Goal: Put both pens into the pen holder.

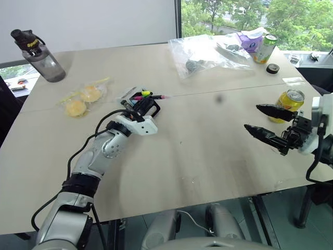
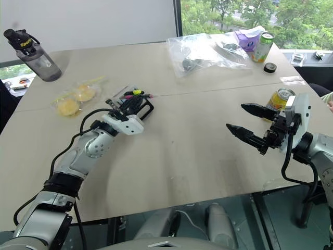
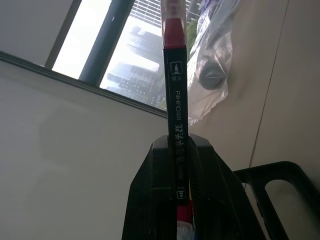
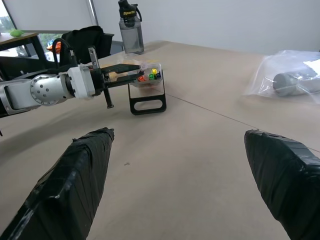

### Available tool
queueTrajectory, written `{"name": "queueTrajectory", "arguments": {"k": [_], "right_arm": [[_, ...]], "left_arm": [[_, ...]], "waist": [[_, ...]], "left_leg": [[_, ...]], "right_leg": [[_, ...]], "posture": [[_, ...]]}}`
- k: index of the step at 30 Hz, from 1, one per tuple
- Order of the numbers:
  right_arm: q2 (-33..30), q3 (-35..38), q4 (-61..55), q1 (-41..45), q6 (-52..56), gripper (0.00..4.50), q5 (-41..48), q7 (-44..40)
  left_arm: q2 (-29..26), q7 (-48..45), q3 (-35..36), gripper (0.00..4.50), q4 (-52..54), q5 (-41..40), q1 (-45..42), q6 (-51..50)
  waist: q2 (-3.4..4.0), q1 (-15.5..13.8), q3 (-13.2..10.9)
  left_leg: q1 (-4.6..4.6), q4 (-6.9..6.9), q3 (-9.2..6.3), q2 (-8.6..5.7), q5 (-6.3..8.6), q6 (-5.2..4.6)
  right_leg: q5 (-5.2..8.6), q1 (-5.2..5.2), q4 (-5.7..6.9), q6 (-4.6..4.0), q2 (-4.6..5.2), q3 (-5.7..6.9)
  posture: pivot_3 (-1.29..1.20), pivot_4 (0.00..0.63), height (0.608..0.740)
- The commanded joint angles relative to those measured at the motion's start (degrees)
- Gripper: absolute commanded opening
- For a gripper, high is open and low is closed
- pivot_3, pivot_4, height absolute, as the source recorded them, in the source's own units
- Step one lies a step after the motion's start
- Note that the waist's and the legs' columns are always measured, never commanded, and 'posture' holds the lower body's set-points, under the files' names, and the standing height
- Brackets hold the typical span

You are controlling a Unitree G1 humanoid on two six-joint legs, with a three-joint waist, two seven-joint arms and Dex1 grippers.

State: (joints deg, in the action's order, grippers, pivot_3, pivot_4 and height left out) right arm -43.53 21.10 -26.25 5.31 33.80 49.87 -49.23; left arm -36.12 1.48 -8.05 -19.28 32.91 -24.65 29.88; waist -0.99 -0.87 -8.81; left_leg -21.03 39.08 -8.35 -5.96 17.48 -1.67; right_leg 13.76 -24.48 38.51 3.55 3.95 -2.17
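**A:** What are the jaws doing?

**B:** The left gripper is clamped on a pen — a black barrel with a pink-red end, held crosswise above the pen holder. The right gripper stands wide open and empty, out over bare table.

**A:** And the second pen?

**B:** I can't pick it out; coloured bits show inside the holder, too small to name.

**A:** How should this step go?

**B:** I'd tip the pen upright, centre its lower end over an open slot, then release — gently, since the light frame could slide or tip.

**A:** Room to move?

**B:** Snack bags lie just left of the holder and a yellow can near the right gripper; the middle is open.
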Motion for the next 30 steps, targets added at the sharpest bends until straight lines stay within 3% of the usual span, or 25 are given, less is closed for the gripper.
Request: {"name": "queueTrajectory", "arguments": {"k": [1, 5, 16, 22, 25, 30], "right_arm": [[-0.87, 1.88, -1.81, -0.25, -0.95, 4.50, -0.20, 0.47], [-0.91, 1.94, -1.78, -0.58, -1.17, 4.50, -0.31, 0.37], [-0.86, 1.16, -0.89, 0.08, -2.12, 4.50, -1.41, -0.32], [-0.83, 1.24, -0.35, -0.03, -2.42, 4.50, -1.81, -1.05], [-0.55, 0.81, -0.13, -0.68, -2.76, 4.50, -2.25, -1.42], [1.36, -1.13, 3.21, -2.91, -5.56, 4.50, -5.72, -2.45]], "left_arm": [[-0.66, 0.90, 1.69, 0.07, -0.75, -1.19, -1.16, -0.13], [-0.48, -0.99, 2.25, 0.07, -2.05, -3.62, -1.15, -0.42], [-0.56, 0.26, 3.06, 4.48, 0.52, -3.03, -0.55, -3.81], [-0.07, -0.81, 3.29, 4.48, 2.63, -6.34, 0.71, -2.02], [0.98, -11.00, 1.79, 4.48, 7.17, -18.37, 3.60, 0.41], [-0.05, -27.24, 4.46, 4.48, 21.10, -41.57, 15.70, -9.84]], "waist": [[0.00, 0.01, 0.00], [0.00, 0.01, 0.00], [0.00, 0.01, 0.00], [0.00, 0.01, 0.00], [0.00, 0.01, 0.00], [0.03, 0.41, 0.02]], "left_leg": [[0.00, 0.00, 0.00, 0.00, 0.00, 0.00], [-0.01, 0.00, 0.00, 0.00, 0.00, 0.00], [-0.01, 0.00, 0.00, 0.00, 0.00, 0.00], [-0.01, 0.00, 0.00, 0.00, 0.00, 0.00], [-0.02, 0.00, 0.00, 0.00, 0.01, -0.01], [-0.03, -0.09, 0.00, 0.05, 0.03, -0.04]], "right_leg": [[0.00, 0.00, 0.00, 0.00, 0.00, 0.00], [0.00, 0.00, 0.00, 0.00, 0.00, 0.00], [0.00, -0.01, -0.01, 0.00, 0.00, 0.00], [0.00, -0.01, -0.01, 0.00, 0.00, 0.00], [0.00, -0.01, -0.03, 0.00, 0.02, 0.00], [0.00, -0.02, -0.15, -0.01, 0.01, -0.14]], "posture": [[0.00, 0.150, 0.740], [0.00, 0.150, 0.740], [0.00, 0.150, 0.740], [0.00, 0.150, 0.740], [0.00, 0.150, 0.740], [0.00, 0.150, 0.740]]}}
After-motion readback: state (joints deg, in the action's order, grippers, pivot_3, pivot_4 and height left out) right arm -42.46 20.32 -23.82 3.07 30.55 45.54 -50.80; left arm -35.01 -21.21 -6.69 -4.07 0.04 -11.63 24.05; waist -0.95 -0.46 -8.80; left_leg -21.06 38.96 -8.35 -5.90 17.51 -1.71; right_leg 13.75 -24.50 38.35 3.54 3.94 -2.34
